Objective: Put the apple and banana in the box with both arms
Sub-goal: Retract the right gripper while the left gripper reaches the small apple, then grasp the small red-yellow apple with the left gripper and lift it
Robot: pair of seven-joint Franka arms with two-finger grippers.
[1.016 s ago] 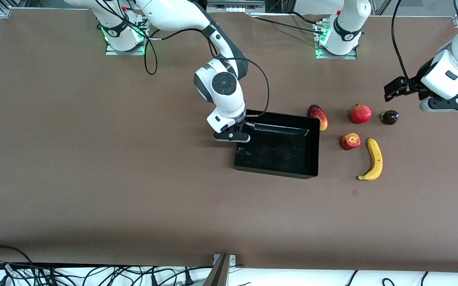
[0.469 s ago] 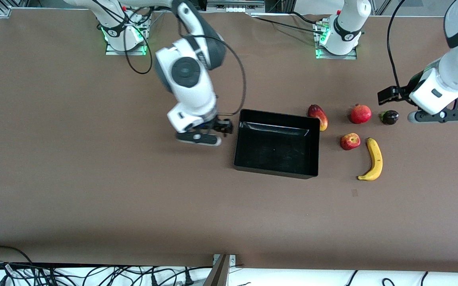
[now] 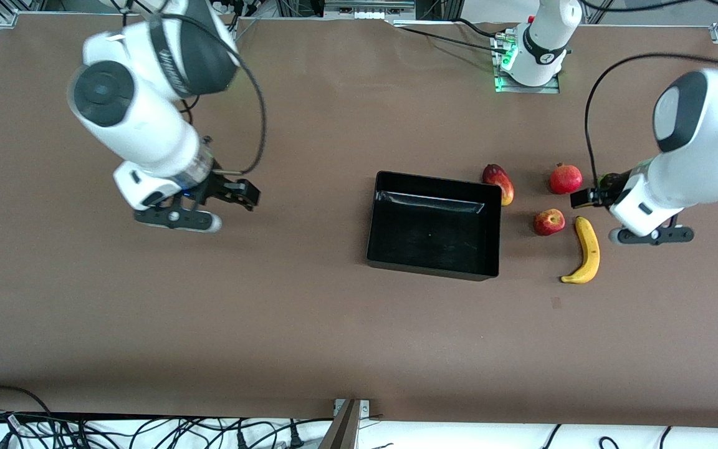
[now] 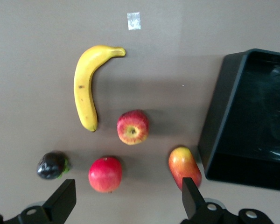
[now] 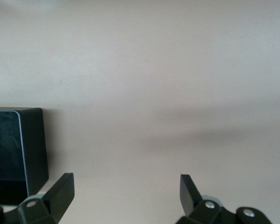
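Note:
The apple [image 3: 548, 222] lies on the table between the box [image 3: 431, 268] and the banana [image 3: 585, 251]. The box is black and holds nothing. My left gripper [image 3: 586, 198] hangs open and empty above the fruit, over the spot between the pomegranate and the dark fruit. In the left wrist view its gripper [image 4: 127, 198] stands wide open, with the apple [image 4: 132, 127], the banana [image 4: 86, 86] and the box [image 4: 228, 116] below. My right gripper [image 3: 247, 194] is open and empty over bare table toward the right arm's end. The right wrist view [image 5: 126, 191] shows one end of the box.
A uniformly red round fruit [image 3: 565, 179], an oval red-and-yellow fruit [image 3: 499, 183] beside the box and a small dark fruit [image 3: 609, 181], partly hidden by the left gripper, lie farther from the front camera than the apple. Cables run along the table's near edge.
My right gripper has left the box's corner and swung toward the right arm's end of the table. My left gripper has come down lower above the fruit.

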